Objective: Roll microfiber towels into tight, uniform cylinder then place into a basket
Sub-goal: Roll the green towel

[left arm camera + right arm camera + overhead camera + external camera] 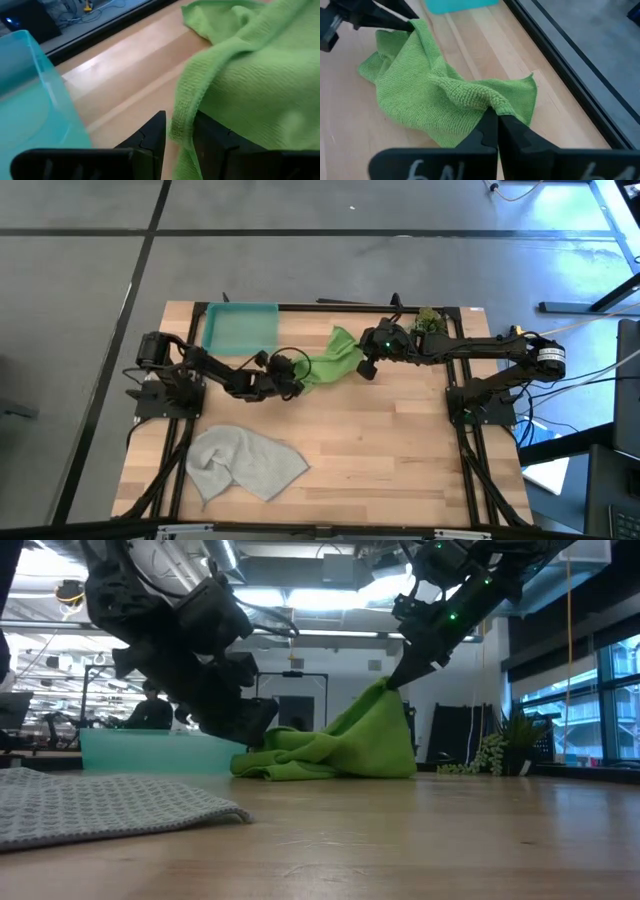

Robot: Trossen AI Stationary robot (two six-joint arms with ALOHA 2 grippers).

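The lime green towel (335, 358) lies crumpled on the table at mid-back, its lower folds (300, 762) resting on the wood. My left gripper (298, 377) is part open around its left end. My right gripper (366, 367) is shut on its right part, which it holds raised into a peak. The pale grey towel (245, 463) lies loosely spread at the near left; no gripper touches it. The teal basket (240, 328) stands on the table at the far left, just beyond my left gripper. My left gripper has the green towel's hemmed edge (181, 107) between its two fingers, at the towel's left end. It comes in low from the table's left. That end sits close above the table (262, 745). My right gripper pinches a bunched fold of the green towel (485, 100) between its shut fingers, coming from above and the right, slanting down. The cloth rises to a peak at the fingertips (385, 690) and drapes down to the table, fairly slack.
A small leafy plant sprig (428, 320) lies at the far right by my right arm. A black frame rail (560, 65) runs along the table's far edge. Bare wood (390, 450) lies at the middle and near right.
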